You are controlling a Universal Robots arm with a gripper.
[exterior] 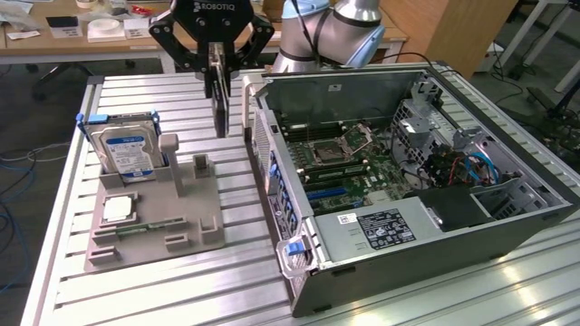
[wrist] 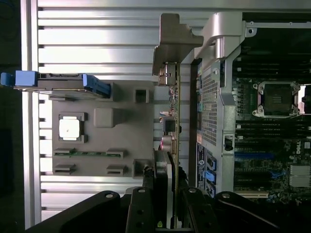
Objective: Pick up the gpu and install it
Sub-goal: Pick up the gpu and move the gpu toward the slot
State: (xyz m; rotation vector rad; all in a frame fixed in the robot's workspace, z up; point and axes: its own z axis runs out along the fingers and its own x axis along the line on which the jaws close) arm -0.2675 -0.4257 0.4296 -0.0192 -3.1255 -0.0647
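While pinched between the fingers of the black gripper point(exterior: 217, 64) in the upper centre of the exterior frame, the gpu point(exterior: 219, 102), a thin green circuit card with a silver metal bracket point(wrist: 170, 48) at the end away from the gripper, hangs upright and edge-on above the slatted aluminium surface point(exterior: 181, 292). It sits just beside the rear wall of the open dark computer case point(exterior: 408, 258), on the exterior view's left of it. A blue-labelled hard drive point(exterior: 127, 153) stands in the grey moulded fixture point(exterior: 195, 217) at left centre.
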